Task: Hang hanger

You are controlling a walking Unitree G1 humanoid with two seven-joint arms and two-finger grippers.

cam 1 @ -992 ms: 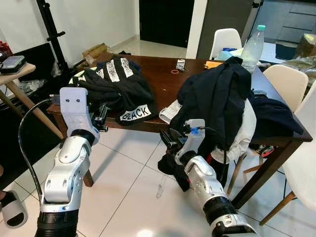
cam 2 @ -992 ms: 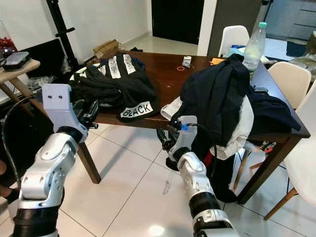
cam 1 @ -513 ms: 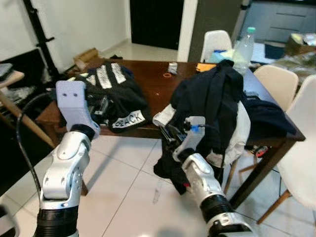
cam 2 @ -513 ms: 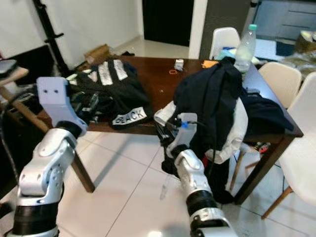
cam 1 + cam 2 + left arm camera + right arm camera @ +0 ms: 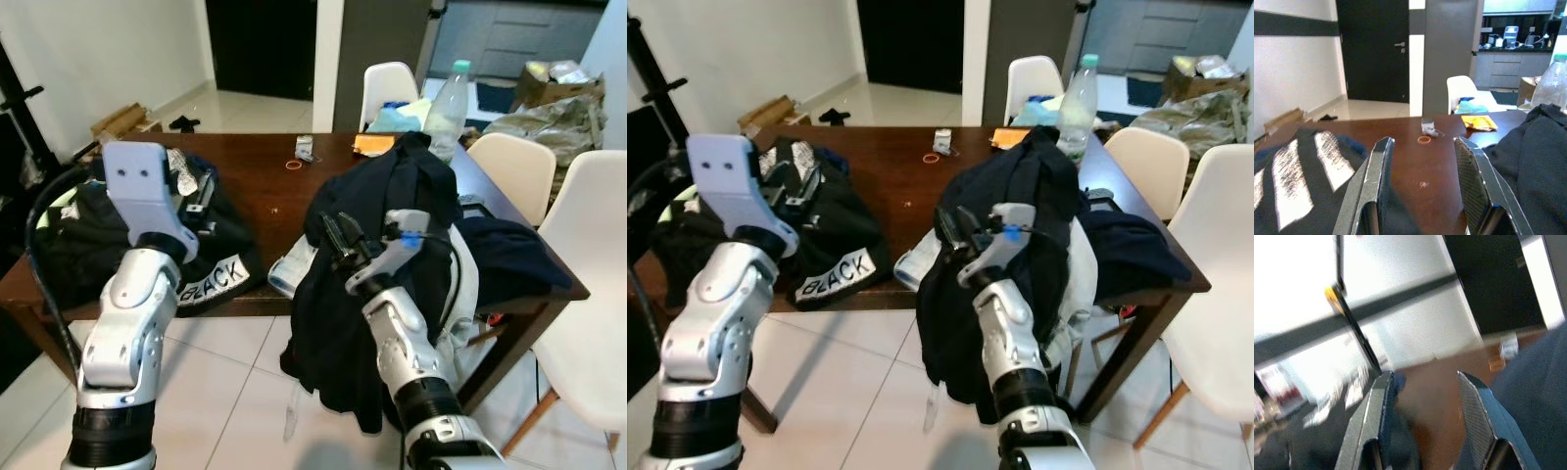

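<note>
right gripper (image 5: 338, 238), fingers parted and empty, now raised against the dark clothes (image 5: 392, 206) heaped on the table (image 5: 284, 191); earlier it hung lower, below the table edge. left gripper (image 5: 1420, 188), parted, hovers over the striped shirt (image 5: 211, 259). no hanger can be made out.

Both arms: silver-grey metal shells w/ rounded, segmented housings, black ribbed collars at the lower joints. Left arm carries a pale lavender-grey boxy wrist block w/ two small dark screw holes on its face; a thick black cable loops out from it & runs back down alongside the forearm. Right arm is slimmer, same silver finish, w/ a white wrist bracket, a small blue connector on top & a thin black cable curving off it. Left end effector (image 5: 1420, 188): two long black fingers, flat inner pads, glossy bevelled edges. Right end effector (image 5: 1422, 418): same pair of black fingers, sharp in the wrist view.
</note>
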